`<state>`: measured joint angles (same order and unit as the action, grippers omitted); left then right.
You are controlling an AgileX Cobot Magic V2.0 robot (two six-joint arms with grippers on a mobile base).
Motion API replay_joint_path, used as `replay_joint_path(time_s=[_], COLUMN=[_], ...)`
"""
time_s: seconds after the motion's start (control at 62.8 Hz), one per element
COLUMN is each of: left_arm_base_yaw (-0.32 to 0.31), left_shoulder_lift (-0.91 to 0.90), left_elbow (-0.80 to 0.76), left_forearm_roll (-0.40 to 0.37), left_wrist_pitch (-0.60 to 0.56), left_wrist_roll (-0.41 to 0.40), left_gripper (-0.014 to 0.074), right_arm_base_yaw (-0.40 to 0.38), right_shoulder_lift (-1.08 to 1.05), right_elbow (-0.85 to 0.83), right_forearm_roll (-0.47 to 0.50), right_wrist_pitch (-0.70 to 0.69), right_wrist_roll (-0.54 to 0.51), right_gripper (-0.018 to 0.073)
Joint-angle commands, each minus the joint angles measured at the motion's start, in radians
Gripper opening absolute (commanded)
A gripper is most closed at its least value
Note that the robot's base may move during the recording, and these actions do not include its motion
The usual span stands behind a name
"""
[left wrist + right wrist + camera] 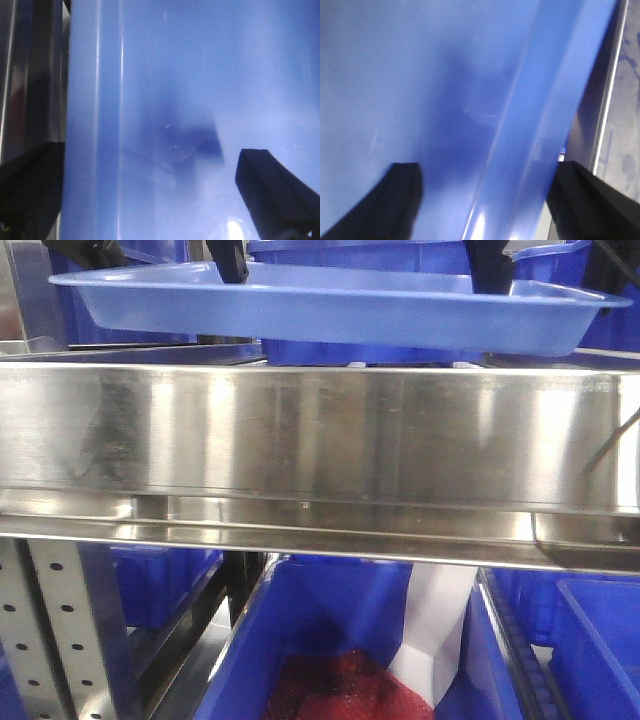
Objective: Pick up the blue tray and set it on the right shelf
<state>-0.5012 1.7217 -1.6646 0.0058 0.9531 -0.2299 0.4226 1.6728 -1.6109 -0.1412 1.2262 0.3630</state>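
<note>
Item: blue tray [330,308]. Pale periwinkle plastic, shallow, flared rim. Position: in the air, above the tall front lip of the right shelf [320,435], roughly level, its long side running along the lip. No contact with the shelf visible from the front.

Item: left gripper [150,195]. One dark finger [30,190] sits outside the tray's rim on the shelf side, the other over the tray floor; the rim wall passes between them. It looks clamped on the rim, though the contact itself lies below the wrist view's edge. In the front view a dark finger meets the tray's far rim left of centre.

Item: right gripper [485,200]. Same arrangement on the opposite end: one finger [380,205] over the tray floor, one outside the rim wall. Judged to be gripping the rim, and from the front the tray hangs from both.

Item: dark-blue bins [330,640]. Below the shelf lip and behind the tray; one below holds something red and a white part, unidentified.

Handling notes, as judgement: the step in hand is carrying the tray over the lip and setting it down on the shelf behind it.
- Keep both ends at equal height; a thin tray held by two rims will twist if one arm leads.
- Clear the lip fully before lowering.
- Lower until the base rests, then release both grips together.
- The shelf surface behind the lip is hidden from here, so room for landing cannot be confirmed.
</note>
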Motion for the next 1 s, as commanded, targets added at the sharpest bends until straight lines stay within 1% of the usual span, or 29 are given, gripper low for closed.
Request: replay_joint_path(time_s=[0.0,0.064,0.127,0.239,0.319,0.382,0.478,0.542,0.605,0.621,0.669,0.717,0.78,0.876,0.988], left_arm_base_yaw=[-0.012,-0.014,-0.014,-0.014,-0.014,-0.014,-0.02,-0.033,-0.058,-0.065,-0.087,-0.108,-0.133,-0.166,-0.177], left_shoulder_lift=[-0.051,-0.051,-0.051,-0.051,-0.058,-0.079,-0.138,-0.198,-0.271,-0.289,-0.354,-0.414,-0.51,-0.671,-0.86], left_elbow=[-0.042,-0.042,-0.042,-0.048,-0.064,-0.074,-0.074,-0.06,-0.032,-0.022,0.028,0.092,0.193,0.381,0.605], left_forearm_roll=[0.032,0.081,0.108,0.113,0.095,0.086,0.083,0.083,0.083,0.089,0.098,0.098,0.096,0.081,0.06], left_wrist_pitch=[-0.025,0.004,0.035,0.084,0.112,0.133,0.143,0.142,0.123,0.116,0.083,0.041,-0.025,-0.146,-0.266], left_wrist_roll=[0.005,0.005,0.005,0.005,0.005,0.005,0.01,0.018,0.037,0.039,0.039,0.039,0.039,0.039,0.039], left_gripper=[0.0542,0.0542,0.0542,0.0542,0.0541,0.0537,0.0504,0.0454,0.0384,0.0365,0.0292,0.0213,0.0109,-0.0048,-0.004], right_arm_base_yaw=[0.003,0.003,0.003,0.003,0.003,0.003,0.003,0.005,0.007,0.007,0.007,0.007,0.007,0.007,0.007], right_shoulder_lift=[-0.067,-0.079,-0.086,-0.099,-0.12,-0.145,-0.203,-0.249,-0.298,-0.318,-0.367,-0.412,-0.486,-0.613,-0.784], right_elbow=[-0.031,-0.031,-0.031,-0.031,-0.031,-0.031,-0.03,-0.027,-0.013,-0.007,0.021,0.058,0.117,0.238,0.407], right_forearm_roll=[-0.026,-0.053,-0.094,-0.146,-0.14,-0.124,-0.095,-0.074,-0.066,-0.066,-0.062,-0.061,-0.058,-0.05,-0.039], right_wrist_pitch=[-0.045,-0.042,-0.034,-0.012,-0.012,-0.016,-0.024,-0.024,-0.03,-0.035,-0.053,-0.072,-0.105,-0.174,-0.274], right_wrist_roll=[-0.002,-0.002,-0.002,-0.002,-0.002,-0.002,-0.004,-0.02,-0.039,-0.042,-0.044,-0.047,-0.069,-0.133,-0.183], right_gripper=[0.0594,0.0594,0.0594,0.0594,0.0592,0.0573,0.0478,0.0362,0.0238,0.0191,0.0089,0.0017,0.002,0.002,0.002])
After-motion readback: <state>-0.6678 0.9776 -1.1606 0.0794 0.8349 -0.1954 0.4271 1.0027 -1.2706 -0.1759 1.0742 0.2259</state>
